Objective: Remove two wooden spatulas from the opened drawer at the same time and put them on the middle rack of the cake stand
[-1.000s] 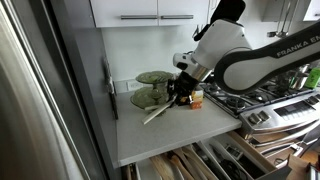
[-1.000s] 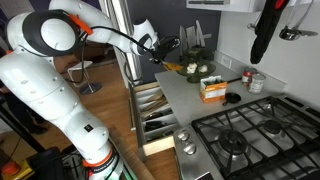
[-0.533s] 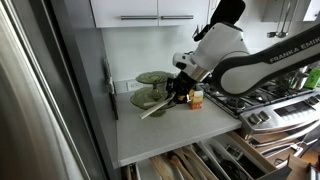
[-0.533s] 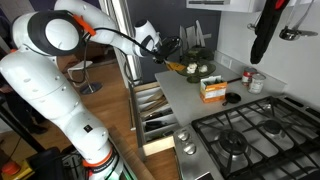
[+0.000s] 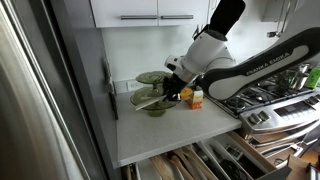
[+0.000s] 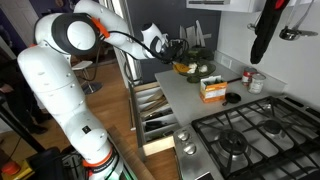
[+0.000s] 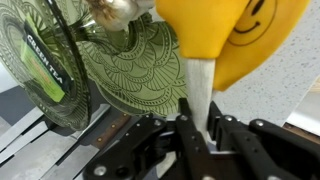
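- The pincer [image 5: 173,91] has swung left since the earlier frame, bringing the two wooden spatulas over the cake stand [image 5: 152,78].
- The spatulas reach over the cake stand; contact unclear.
- The pincer is pinched tight on the handles.
- Lower right, the drawer [image 5: 205,160] stands open.

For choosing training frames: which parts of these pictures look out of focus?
Wrist view: the yellow utensils near the lens are soft, the green plate pattern sharper. In an exterior view: the grey foreground panel is blurred.
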### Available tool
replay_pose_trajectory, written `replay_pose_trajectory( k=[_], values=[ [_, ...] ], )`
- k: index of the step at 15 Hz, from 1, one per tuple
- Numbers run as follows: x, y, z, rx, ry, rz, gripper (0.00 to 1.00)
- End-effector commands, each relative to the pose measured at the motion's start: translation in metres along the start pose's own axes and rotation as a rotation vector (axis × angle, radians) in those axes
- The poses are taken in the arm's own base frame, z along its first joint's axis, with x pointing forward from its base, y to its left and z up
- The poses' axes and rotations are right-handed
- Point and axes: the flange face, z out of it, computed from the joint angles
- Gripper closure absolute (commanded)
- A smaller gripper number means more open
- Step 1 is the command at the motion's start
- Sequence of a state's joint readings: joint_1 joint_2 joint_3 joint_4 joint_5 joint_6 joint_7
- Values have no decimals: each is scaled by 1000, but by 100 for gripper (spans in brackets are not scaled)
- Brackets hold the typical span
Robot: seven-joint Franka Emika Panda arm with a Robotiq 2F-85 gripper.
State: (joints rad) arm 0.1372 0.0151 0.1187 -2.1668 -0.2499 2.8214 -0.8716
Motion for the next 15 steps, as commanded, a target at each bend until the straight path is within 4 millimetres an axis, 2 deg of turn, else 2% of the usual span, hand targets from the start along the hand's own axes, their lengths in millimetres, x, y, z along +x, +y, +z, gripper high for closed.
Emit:
replay_pose_trajectory(
  k=[1,10,15],
  values=[
    [10,14,18,-12,-25,52,95],
    [11,33,51,-58,-143,130,95],
    [14,36,68,-51,-152,216,95]
  ],
)
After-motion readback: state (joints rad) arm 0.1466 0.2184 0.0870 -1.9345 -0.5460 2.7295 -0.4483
